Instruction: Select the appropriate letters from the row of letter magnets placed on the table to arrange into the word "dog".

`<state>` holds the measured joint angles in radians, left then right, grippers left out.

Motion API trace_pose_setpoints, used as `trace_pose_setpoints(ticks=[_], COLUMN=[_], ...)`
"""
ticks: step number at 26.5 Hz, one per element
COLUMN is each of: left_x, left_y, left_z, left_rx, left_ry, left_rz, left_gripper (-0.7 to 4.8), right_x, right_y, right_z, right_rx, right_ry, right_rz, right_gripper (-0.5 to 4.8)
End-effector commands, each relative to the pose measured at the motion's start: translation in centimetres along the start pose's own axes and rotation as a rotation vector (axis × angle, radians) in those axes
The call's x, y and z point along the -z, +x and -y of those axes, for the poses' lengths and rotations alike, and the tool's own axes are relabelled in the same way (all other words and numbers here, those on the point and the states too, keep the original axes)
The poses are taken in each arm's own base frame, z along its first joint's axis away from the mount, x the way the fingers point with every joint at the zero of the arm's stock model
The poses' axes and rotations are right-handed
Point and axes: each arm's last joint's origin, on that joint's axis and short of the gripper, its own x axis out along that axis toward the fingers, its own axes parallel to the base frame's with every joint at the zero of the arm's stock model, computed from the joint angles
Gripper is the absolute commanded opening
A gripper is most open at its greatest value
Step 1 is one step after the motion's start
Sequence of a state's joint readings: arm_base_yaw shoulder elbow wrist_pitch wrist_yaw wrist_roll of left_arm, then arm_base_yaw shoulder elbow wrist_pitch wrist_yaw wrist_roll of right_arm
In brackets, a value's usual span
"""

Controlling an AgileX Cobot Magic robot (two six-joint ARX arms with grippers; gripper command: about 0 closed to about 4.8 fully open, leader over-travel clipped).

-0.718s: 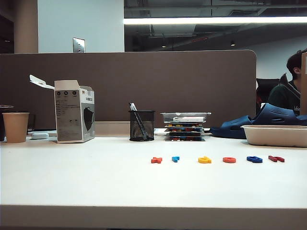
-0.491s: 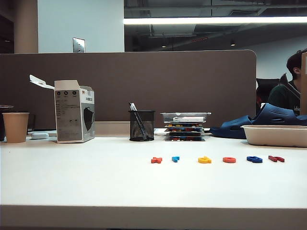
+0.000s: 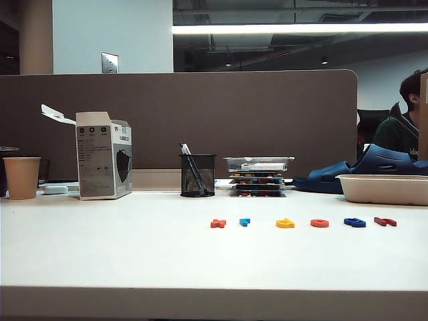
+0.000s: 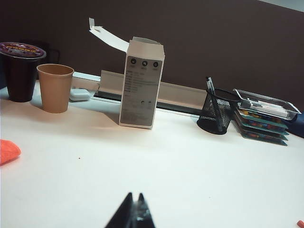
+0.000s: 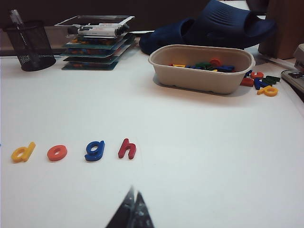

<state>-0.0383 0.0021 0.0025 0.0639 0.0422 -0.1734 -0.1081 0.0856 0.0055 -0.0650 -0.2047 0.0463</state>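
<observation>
On the table [image 3: 100,247], the row of letter magnets [image 3: 302,223] lies right of centre: x-shaped piece [image 3: 218,223], a small letter, "d" [image 3: 285,223], "o" [image 3: 319,223], "g" [image 3: 354,222], "h" [image 3: 385,221]. Behind them stand a pen holder [image 3: 198,175] and stacked trays [image 3: 258,175]; a bowl [image 3: 382,188] sits right, a box [image 3: 103,155] and cup [image 3: 22,177] left. My left gripper [image 4: 133,216] and right gripper [image 5: 132,213] hang pressed together near the front edge
</observation>
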Motion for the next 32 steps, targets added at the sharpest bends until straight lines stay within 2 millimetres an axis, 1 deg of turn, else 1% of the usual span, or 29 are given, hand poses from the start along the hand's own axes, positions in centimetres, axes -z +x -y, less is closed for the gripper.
trace_pose_setpoints(ticks=[1,7,8,9,12,14,18,21,25,27,28,29,31,32], left_x=[-0.3,-0.3,-0.4,-0.5,-1.4,-2.4,-4.7,-7.0,-10.9,-12.7,-14.6,-15.4,-18.8,-19.7], left_y=[0.0,0.0,0.0,-0.1,-0.3,-0.6,-1.8,-3.4,-5.5,-6.1,-6.4,-6.3,-5.7,-5.5], left_z=[0.0,0.0,0.1,0.3,0.8,1.2,1.8,2.4,3.4,3.8,4.2,4.4,5.1,5.3], left_rx=[0.005,0.007,0.015,0.063,0.181,0.256,0.295,0.313,0.375,0.409,0.427,0.431,0.440,0.435], left_ry=[0.002,0.001,0.001,0.000,0.003,-0.004,-0.103,-0.120,-0.141,-0.158,-0.184,-0.197,-0.253,-0.267], left_rz=[0.015,0.016,0.017,0.014,0.018,0.006,-0.124,-0.221,-0.291,-0.341,-0.419,-0.457,-0.602,-0.639], left_gripper=[-0.06,-0.06,-0.06,-0.06,-0.06,-0.06,-0.06,-0.06,-0.06,-0.06,-0.06,-0.06,-0.05,-0.05], right_x=[0.0,0.0,0.0,0.0,0.0,0.0,0.0,0.0,0.0,0.0,0.0,0.0,0.0,0.0], right_y=[0.0,0.0,0.0,0.0,0.0,0.0,0.0,0.0,0.0,0.0,0.0,0.0,0.0,0.0], right_z=[0.0,0.0,0.0,0.0,0.0,0.0,0.0,0.0,0.0,0.0,0.0,0.0,0.0,0.0], right_rx=[0.002,-0.001,-0.001,-0.001,-0.001,-0.001,-0.001,-0.001,-0.001,-0.001,-0.001,-0.001,-0.001,-0.001], right_ry=[-0.005,-0.004,-0.004,-0.004,-0.004,-0.004,-0.004,-0.004,-0.004,-0.004,-0.004,-0.004,-0.005,-0.004], right_rz=[0.012,0.013,0.013,0.013,0.013,0.012,0.012,0.012,0.012,0.012,0.013,0.012,0.012,0.012], right_gripper=[-0.05,-0.05,-0.05,-0.05,-0.05,-0.06,-0.06,-0.06,-0.06,-0.06,-0.06,-0.06,-0.06,-0.06])
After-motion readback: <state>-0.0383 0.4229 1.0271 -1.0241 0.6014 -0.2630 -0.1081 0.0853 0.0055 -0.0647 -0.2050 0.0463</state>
